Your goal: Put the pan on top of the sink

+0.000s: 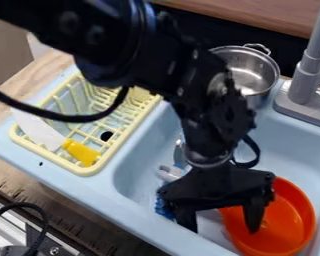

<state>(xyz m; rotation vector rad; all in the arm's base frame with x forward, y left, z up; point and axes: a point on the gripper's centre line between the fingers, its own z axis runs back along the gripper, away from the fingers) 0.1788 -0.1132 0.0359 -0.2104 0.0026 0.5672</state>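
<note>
The black gripper [222, 219] hangs low over the front right part of the sink, its two fingers spread apart. Its right finger overlaps the left part of an orange pan [287, 216] lying in the basin; whether they touch, I cannot tell. Part of the pan's left side is hidden behind the gripper. The light blue sink [141, 186] surrounds the basin. At the back edge of the sink, beside the faucet, stands a metal pot [254, 74], partly hidden by the arm.
A yellow dish rack [89, 169] on the left holds a knife with a yellow handle [81, 152]. The grey faucet [303, 87] rises at the back right. A blue brush [164, 206] and a whitish utensil [169, 173] lie in the basin left of the gripper.
</note>
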